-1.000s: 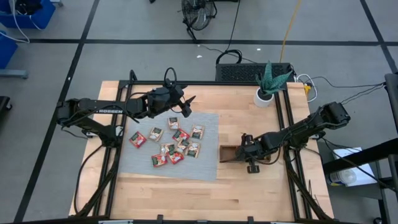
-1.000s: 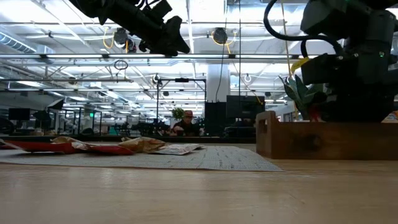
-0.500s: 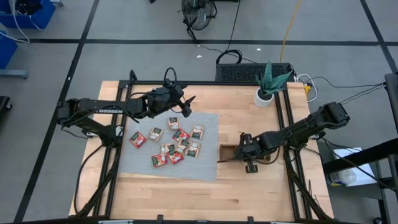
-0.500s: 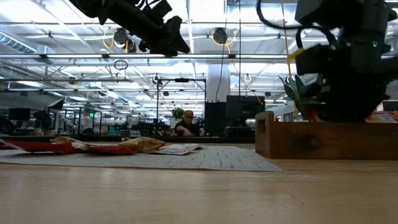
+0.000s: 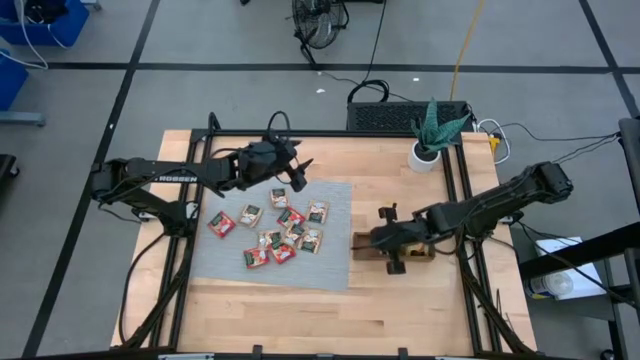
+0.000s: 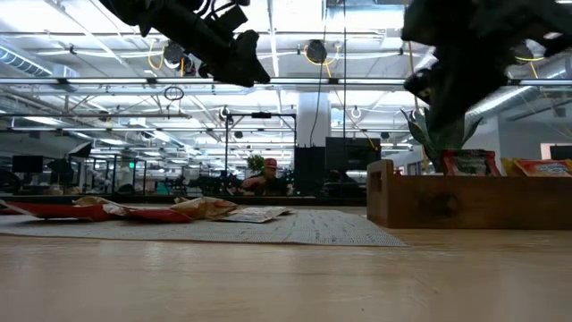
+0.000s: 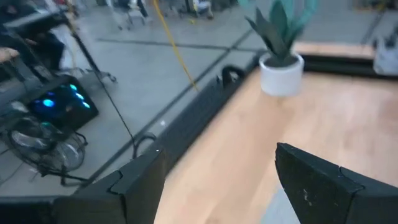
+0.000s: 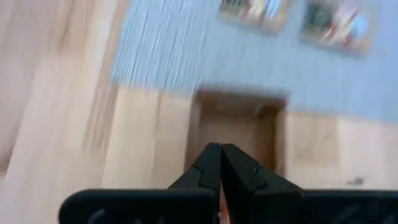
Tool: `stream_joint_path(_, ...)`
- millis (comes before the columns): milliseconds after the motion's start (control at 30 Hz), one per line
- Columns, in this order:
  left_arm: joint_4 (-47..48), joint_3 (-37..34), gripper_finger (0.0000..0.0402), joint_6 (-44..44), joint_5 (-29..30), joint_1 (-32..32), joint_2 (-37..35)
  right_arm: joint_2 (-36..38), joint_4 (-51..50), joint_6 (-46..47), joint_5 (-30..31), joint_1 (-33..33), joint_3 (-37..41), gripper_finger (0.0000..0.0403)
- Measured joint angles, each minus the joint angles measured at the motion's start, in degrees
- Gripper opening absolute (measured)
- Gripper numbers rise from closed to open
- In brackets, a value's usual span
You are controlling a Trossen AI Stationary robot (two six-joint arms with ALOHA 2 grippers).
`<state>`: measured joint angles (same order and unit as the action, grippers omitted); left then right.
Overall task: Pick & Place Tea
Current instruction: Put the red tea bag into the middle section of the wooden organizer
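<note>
Several small square tea sachets (image 5: 270, 230), mostly red, white and green, lie flat on the grey mat (image 5: 330, 262) at the table's left middle. In the low view they show as a flat pile (image 6: 152, 211). My left gripper (image 5: 298, 172) hangs open above the mat's far edge, with nothing between its fingers (image 7: 217, 180). The brown wooden tray (image 5: 358, 256) stands right of the mat, and sachets (image 6: 466, 163) lean inside it. My right gripper (image 5: 368, 242) is shut and empty above the tray's left end (image 8: 219, 165).
A potted plant in a white pot (image 5: 428, 145) stands at the table's far right, with a black box (image 5: 395, 115) behind the far edge. Black frame rails (image 5: 458, 200) run along the table's sides. Bare wood lies along the near edge.
My right gripper has risen out of the tray and drifted a little toward the mat, staying shut and tipping less steeply down. The sachets in the tray now show past it in the low view.
</note>
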<state>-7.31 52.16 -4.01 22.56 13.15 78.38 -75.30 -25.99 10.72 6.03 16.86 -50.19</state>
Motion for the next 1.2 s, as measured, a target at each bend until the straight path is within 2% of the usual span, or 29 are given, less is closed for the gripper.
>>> stream_joint_path(133,5.9,0.0,0.0296,-0.5,-3.4,-0.7,-0.9,0.5,4.6,-4.3,3.7,-1.1,0.0,0.0)
stream_joint_path(300,20.1,0.0,0.0296,2.0,-2.2,-2.5,-0.9,1.3,4.5,-10.3,9.2,-3.0,0.1,0.0)
stream_joint_path(400,34.5,0.0,0.0296,12.0,-1.8,-3.5,-0.9,2.1,4.8,-13.1,13.1,-4.5,0.2,0.0)
stream_joint_path(533,53.1,0.0,0.0296,29.2,-5.5,-5.0,-0.9,5.0,8.9,-16.6,20.8,-8.0,3.4,0.0)
stream_joint_path(600,60.7,0.0,0.0296,36.0,-6.0,-6.6,-0.9,8.0,13.9,-19.4,20.0,-10.9,6.2,0.0)
stream_joint_path(733,69.6,0.0,0.0296,48.5,-5.2,-9.7,-0.9,16.0,25.5,-23.7,12.5,-17.3,13.9,0.0)
stream_joint_path(867,75.0,0.0,0.0296,59.9,-6.2,-12.4,-0.9,24.1,33.0,-25.0,12.1,-21.3,22.2,0.0)
stream_joint_path(1033,77.9,0.0,0.0296,68.9,-9.2,-15.7,-0.6,32.2,42.2,-26.3,11.8,-22.2,31.2,0.0006)
stream_joint_path(1200,77.5,-1.1,0.0296,72.5,-10.8,-19.2,-0.6,38.1,47.3,-28.9,11.9,-22.2,37.8,0.0017)
